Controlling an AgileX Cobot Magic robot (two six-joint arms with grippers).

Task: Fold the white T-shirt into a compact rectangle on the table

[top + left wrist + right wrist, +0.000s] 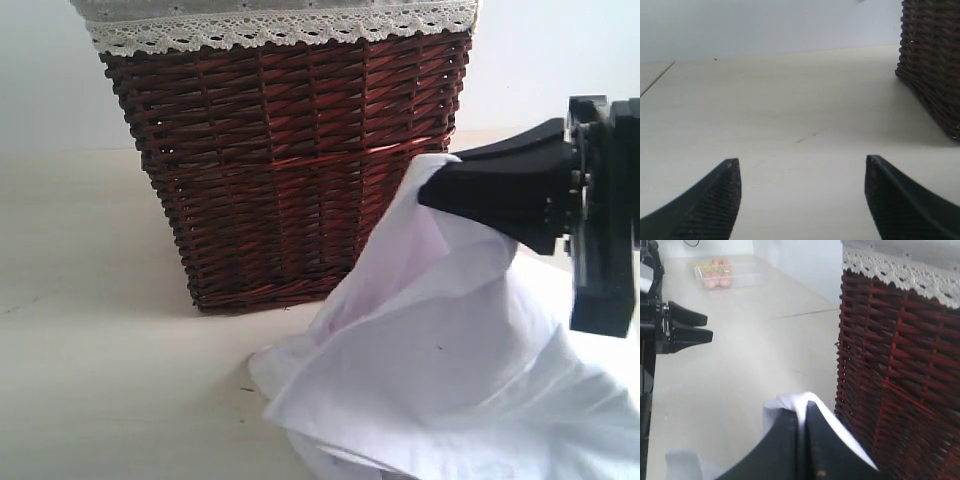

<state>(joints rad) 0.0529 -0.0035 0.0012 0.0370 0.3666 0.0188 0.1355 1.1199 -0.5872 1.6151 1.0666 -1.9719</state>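
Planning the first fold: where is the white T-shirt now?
In the exterior view the white T-shirt is at lower right, bunched on the table beside the wicker basket, one edge pinched up by the right gripper.

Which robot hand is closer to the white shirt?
Right. The right gripper is shut on a fold of the shirt beside the basket. The left gripper hangs open over the table, apart from the shirt.
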